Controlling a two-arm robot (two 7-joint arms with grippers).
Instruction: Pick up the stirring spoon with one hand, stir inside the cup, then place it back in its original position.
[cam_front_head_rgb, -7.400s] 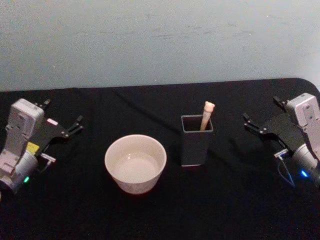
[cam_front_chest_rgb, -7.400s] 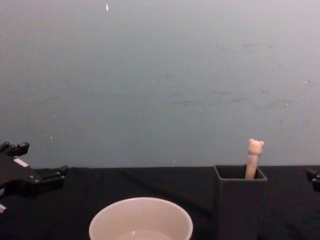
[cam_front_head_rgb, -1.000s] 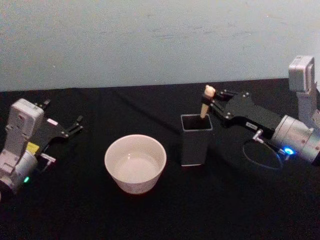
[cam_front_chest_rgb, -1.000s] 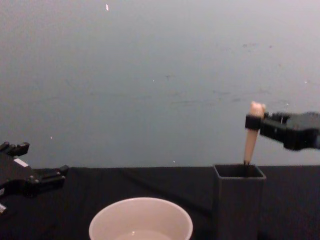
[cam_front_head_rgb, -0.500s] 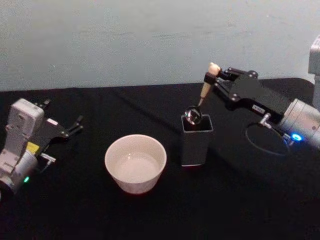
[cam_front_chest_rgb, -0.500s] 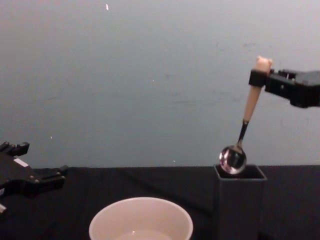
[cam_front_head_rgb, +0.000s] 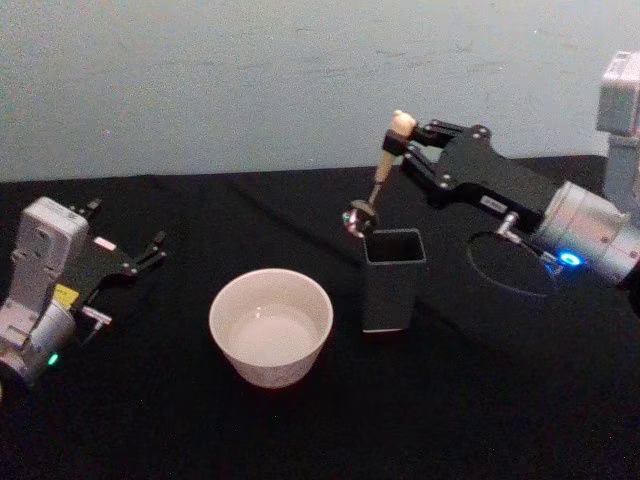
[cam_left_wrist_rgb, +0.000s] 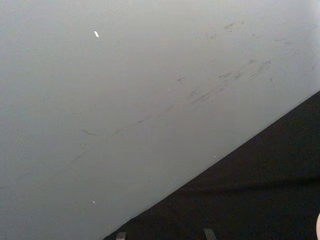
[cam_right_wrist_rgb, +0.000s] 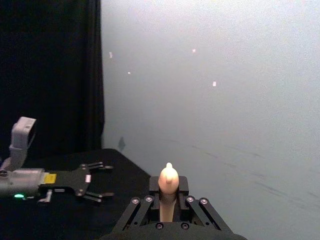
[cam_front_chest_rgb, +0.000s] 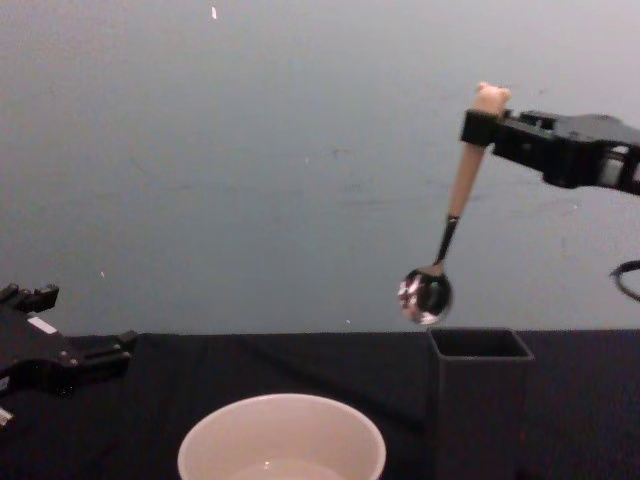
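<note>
While aloft: spoon (cam_front_chest_rgb: 458, 195) x1

The right gripper (cam_front_head_rgb: 401, 141) is held raised and extended inward, clamped on the spoon (cam_front_head_rgb: 381, 172) handle, while the left gripper (cam_front_head_rgb: 148, 252) is parked low, fingers spread.

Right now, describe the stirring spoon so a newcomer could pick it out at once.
On the black table, find the dark grey square holder box right of the cream-white cup. Hanging just above its left edge, gripped near the top by the right hand, is the stirring spoon. It alone has a bear-head knob, beige handle and shiny round metal bowl.
</note>
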